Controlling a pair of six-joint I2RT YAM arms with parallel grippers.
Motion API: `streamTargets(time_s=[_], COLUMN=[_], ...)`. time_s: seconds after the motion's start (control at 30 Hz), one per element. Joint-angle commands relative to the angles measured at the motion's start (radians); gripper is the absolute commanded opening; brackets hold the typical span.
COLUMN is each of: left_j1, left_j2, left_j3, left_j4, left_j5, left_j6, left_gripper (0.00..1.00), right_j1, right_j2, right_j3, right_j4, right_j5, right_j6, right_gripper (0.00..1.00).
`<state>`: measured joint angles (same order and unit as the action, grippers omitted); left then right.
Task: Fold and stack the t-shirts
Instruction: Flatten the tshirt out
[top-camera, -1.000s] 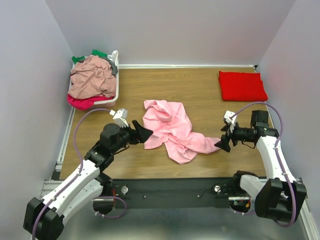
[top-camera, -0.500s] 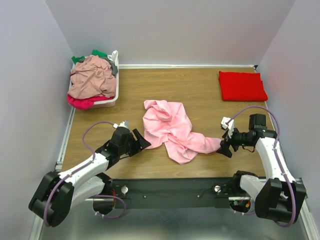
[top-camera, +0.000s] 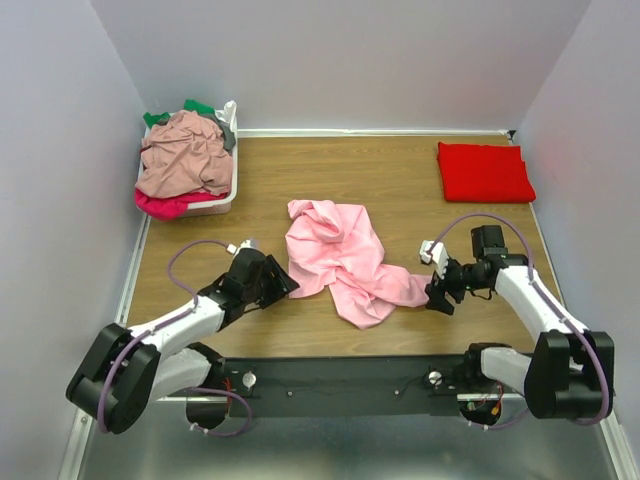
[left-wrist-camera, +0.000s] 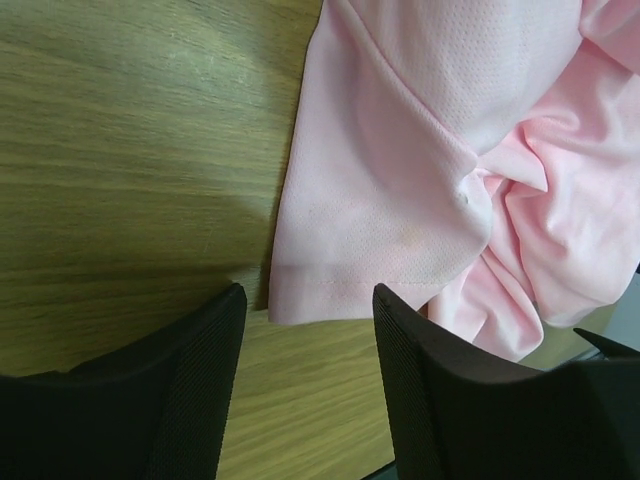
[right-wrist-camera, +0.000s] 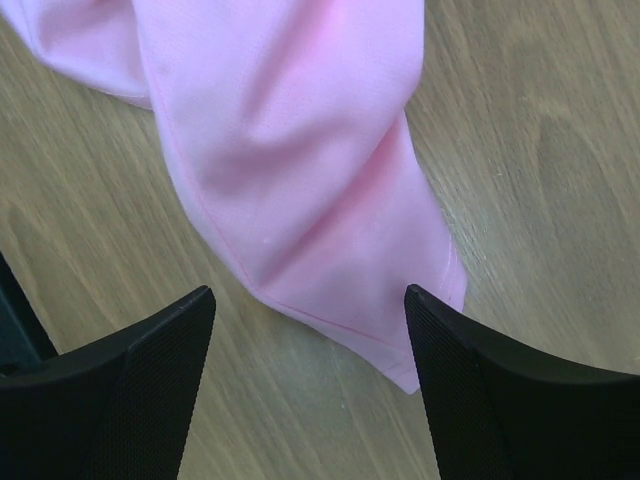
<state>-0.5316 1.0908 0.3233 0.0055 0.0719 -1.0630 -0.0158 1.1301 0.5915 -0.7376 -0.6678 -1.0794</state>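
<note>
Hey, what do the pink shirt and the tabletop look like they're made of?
Pink t-shirt: soft, matte knit, probably cotton or a fine mesh; tiny pinhole texture and limp creases show. Tabletop: wood or wood-look laminate, smooth with slight sheen; grain streaks.

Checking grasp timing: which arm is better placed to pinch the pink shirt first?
Probably left: the right gripper straddles a corner of the pink shirt with open fingers; the left gripper is already further closed at its hem.
</note>
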Motion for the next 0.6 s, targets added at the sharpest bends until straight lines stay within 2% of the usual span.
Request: streamTargets(time_s=[0.0, 0.2, 0.23, 0.3, 0.33, 0.4, 0.47, 0.5, 0.57], left_j1=[-0.005, -0.027, -0.030, -0.031, -0.031, -0.031, -0.033, -0.033, -0.033], left_j2=[0.055, 0.106, 0.112, 0.123, 0.124, 0.116, 0.089, 0.075, 0.019], left_j3=[0.014, 0.016, 0.016, 0.011, 0.010, 0.000, -0.007, -0.007, -0.004], left_j4=[-0.010, 0.031, 0.036, 0.050, 0.056, 0.074, 0.086, 0.088, 0.090], left_j5=[-0.032, -0.018, -0.018, -0.009, -0.006, 0.005, 0.012, 0.012, 0.014], left_j6=[0.011, 0.015, 0.015, 0.020, 0.021, 0.020, 0.020, 0.023, 0.032], left_gripper=[0.58, 0.49, 0.42, 0.33, 0.22, 0.10, 0.02, 0.00, 0.00], right_j1=[0.040, 0.065, 0.065, 0.065, 0.065, 0.066, 0.068, 0.068, 0.070], right_j2=[0.043, 0.060, 0.059, 0.057, 0.056, 0.057, 0.060, 0.062, 0.065], right_j3=[0.021, 0.011, 0.011, 0.010, 0.010, 0.005, 0.007, 0.007, 0.011], right_j4=[0.076, 0.101, 0.102, 0.106, 0.110, 0.116, 0.118, 0.118, 0.116], right_j5=[0.048, 0.074, 0.077, 0.077, 0.077, 0.082, 0.083, 0.086, 0.088], right_j6=[0.064, 0.081, 0.082, 0.087, 0.088, 0.091, 0.090, 0.091, 0.099], right_gripper=[0.81, 0.77, 0.76, 0.73, 0.70, 0.63, 0.54, 0.51, 0.38])
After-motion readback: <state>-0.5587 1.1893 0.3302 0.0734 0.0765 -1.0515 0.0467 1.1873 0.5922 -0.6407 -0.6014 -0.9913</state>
